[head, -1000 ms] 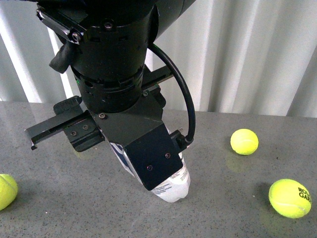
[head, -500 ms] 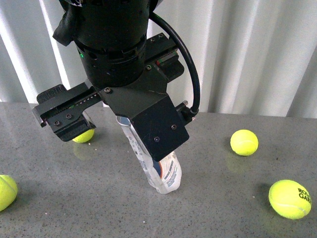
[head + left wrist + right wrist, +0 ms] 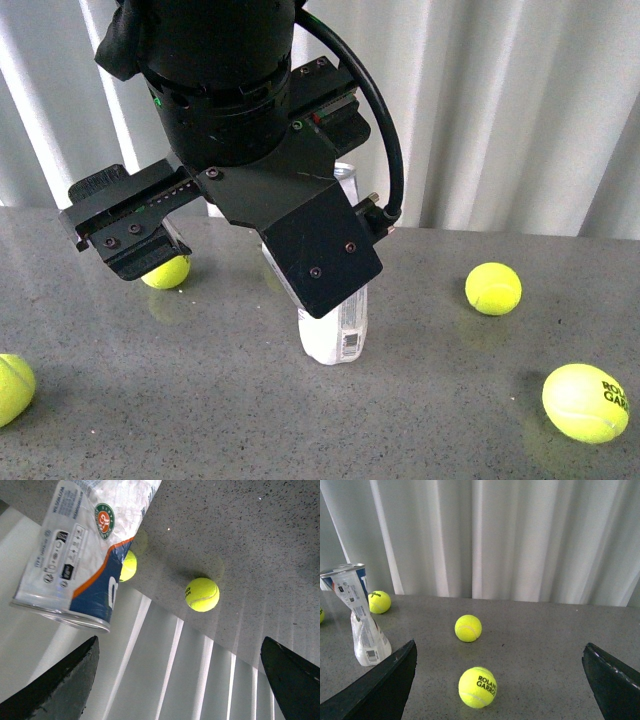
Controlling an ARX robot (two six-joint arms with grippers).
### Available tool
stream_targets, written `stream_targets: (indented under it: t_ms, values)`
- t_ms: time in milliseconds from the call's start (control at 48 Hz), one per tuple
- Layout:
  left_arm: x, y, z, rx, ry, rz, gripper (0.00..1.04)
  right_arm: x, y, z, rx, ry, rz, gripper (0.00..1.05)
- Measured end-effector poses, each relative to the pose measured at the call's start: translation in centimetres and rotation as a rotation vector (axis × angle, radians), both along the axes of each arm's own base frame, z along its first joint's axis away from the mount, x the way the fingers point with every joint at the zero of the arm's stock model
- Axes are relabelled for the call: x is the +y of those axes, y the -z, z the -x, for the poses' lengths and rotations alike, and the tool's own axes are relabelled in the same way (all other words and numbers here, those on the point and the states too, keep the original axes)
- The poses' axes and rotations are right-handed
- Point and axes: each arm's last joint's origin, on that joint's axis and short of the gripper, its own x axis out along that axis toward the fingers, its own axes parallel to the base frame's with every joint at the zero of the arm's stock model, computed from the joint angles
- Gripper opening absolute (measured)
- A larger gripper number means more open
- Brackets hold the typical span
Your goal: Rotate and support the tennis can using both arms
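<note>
The tennis can (image 3: pixel 336 328) stands upright on the grey table (image 3: pixel 450 400), base down and metal rim up, largely hidden in the front view by my left arm (image 3: pixel 230 130). In the left wrist view the can (image 3: pixel 85 550) lies close beside one finger (image 3: pixel 60 685), outside the open left gripper (image 3: pixel 177 680), which holds nothing. My right gripper (image 3: pixel 495 690) is open and empty; the dented can (image 3: pixel 360 622) stands well off to one side of it, beyond one finger (image 3: pixel 375 690).
Yellow-green tennis balls lie around the table: one (image 3: pixel 493 288) and another marked Roland Garros (image 3: pixel 586 402) on the right, one (image 3: pixel 165 270) behind the arm and one (image 3: pixel 12 385) at the left edge. A white pleated curtain (image 3: pixel 500 100) closes the back.
The can has gone from steeply tilted under the left arm to standing upright. The left arm's wrist has lifted and turned, and the upright can's rim now shows.
</note>
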Motion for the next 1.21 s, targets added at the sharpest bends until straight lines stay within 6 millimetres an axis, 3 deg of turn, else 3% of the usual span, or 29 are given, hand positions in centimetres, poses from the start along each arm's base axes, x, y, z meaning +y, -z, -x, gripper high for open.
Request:
stream_targets:
  t_ms: [583,875,1208]
  values:
    - [-0.1,-0.4,0.4,0.006,-0.002,0.069,0.98,0.0,0.0,0.0,0.0,0.0,0.0,0.98]
    - [-0.6,-1.3,1.1,0.025,-0.091,0.363,0.98,0.0,0.0,0.0,0.0,0.0,0.0,0.98]
    - [2.3,-5.0,2.3,-0.034,-0.271,0.768,0.98,0.0,0.0,0.0,0.0,0.0,0.0,0.98]
